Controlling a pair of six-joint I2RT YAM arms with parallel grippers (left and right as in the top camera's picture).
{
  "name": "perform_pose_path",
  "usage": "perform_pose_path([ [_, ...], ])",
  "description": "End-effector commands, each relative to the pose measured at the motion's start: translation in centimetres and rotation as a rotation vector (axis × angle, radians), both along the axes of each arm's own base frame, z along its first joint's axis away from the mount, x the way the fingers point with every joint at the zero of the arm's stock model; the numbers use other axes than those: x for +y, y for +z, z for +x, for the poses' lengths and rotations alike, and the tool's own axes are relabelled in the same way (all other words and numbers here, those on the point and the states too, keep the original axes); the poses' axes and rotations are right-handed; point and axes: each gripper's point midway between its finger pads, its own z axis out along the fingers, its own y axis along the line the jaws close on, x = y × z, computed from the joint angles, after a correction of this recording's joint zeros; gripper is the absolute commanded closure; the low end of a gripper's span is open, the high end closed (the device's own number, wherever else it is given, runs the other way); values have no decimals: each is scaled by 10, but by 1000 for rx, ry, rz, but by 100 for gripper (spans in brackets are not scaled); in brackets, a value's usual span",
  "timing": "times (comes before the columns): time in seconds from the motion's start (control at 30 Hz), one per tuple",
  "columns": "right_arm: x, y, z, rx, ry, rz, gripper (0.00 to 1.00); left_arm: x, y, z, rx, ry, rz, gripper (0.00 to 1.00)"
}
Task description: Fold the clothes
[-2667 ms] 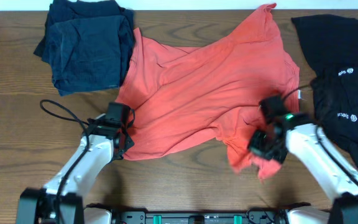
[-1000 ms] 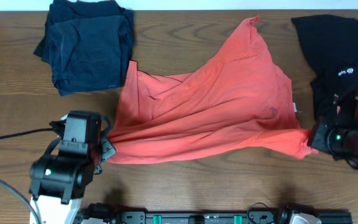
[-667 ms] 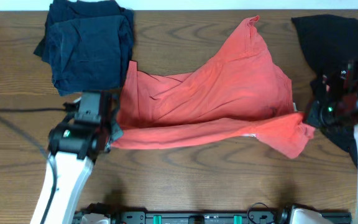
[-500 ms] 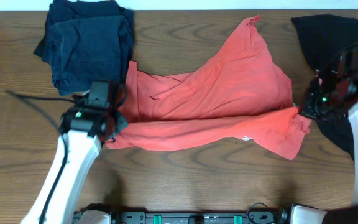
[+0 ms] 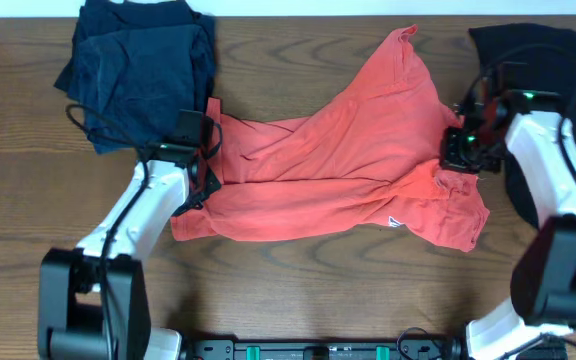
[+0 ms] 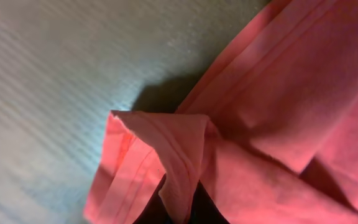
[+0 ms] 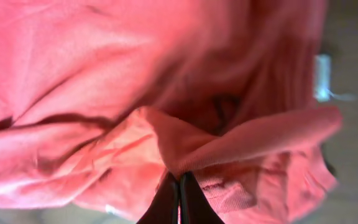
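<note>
1. Overhead: the red-orange T-shirt (image 5: 338, 150) lies crumpled across the middle of the desk (image 5: 298, 290), and its near part is doubled over into a long band. The left tool (image 5: 200, 165) sits at the shirt's left edge, jaws pressed together on the cloth. It is just beside the navy garments (image 5: 138, 70) piled at the far left corner. The right tool (image 5: 461, 160) sits at the shirt's right edge, likewise clamped on cloth. The black garment (image 5: 548, 60) lies just to its right.
2. Left wrist: the left tool (image 6: 178, 211) shows only as dark tips at the bottom edge, pinching a peaked fold of the red-orange T-shirt (image 6: 278, 112). The hemmed edge runs up and to the right, and bare desk (image 6: 55, 74) lies to the left.
3. Right wrist: the right tool (image 7: 179, 199) has its tips together on a ridge of the red-orange T-shirt (image 7: 104, 62), which fills nearly the whole view. A white tag (image 7: 322, 78) shows, blurred, at the right.
</note>
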Motion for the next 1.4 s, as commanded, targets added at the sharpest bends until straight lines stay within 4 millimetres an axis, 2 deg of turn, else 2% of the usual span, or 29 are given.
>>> perform_pose_path([
  [0.0, 6, -15, 8, 15, 25, 8, 99, 2, -6, 8, 3, -22, 21, 94],
  [0.2, 5, -20, 16, -11, 25, 7, 99, -1, -5, 24, -56, -49, 17, 94],
  [0.23, 6, -20, 17, -14, 26, 8, 98, -1, -5, 25, -59, -49, 16, 94],
  [0.27, 6, -19, 17, -15, 26, 10, 93, -1, -5, 25, -59, -49, 16, 93],
  [0.37, 6, -19, 17, -15, 30, 13, 76, -1, -6, 23, -50, -49, 17, 83],
  [0.4, 7, -19, 17, -15, 30, 17, 72, -1, -6, 23, -49, -57, 18, 75],
  [0.53, 12, -11, 25, -43, 49, 44, 65, -1, -3, 21, -20, -154, 40, 58],
  [0.7, 15, 24, 44, -112, 88, 52, 60, -1, 22, 22, 27, -220, 54, 49],
  [0.8, 16, 57, 56, -164, 120, 50, 57, -10, 45, 31, 26, -287, 22, 42],
  [0.97, 16, 110, 72, -264, 174, 24, 50, -33, 94, 53, -50, -391, -59, 30],
  [1.1, 15, 133, 84, -336, 184, 12, 48, -43, 118, 75, -140, -468, -40, 28],
  [1.2, 16, 138, 91, -370, 186, 12, 50, -51, 115, 93, -176, -513, -29, 27],
  [1.37, 23, 138, 91, -374, 208, 8, 51, -60, 81, 119, -125, -586, -36, 27],
])
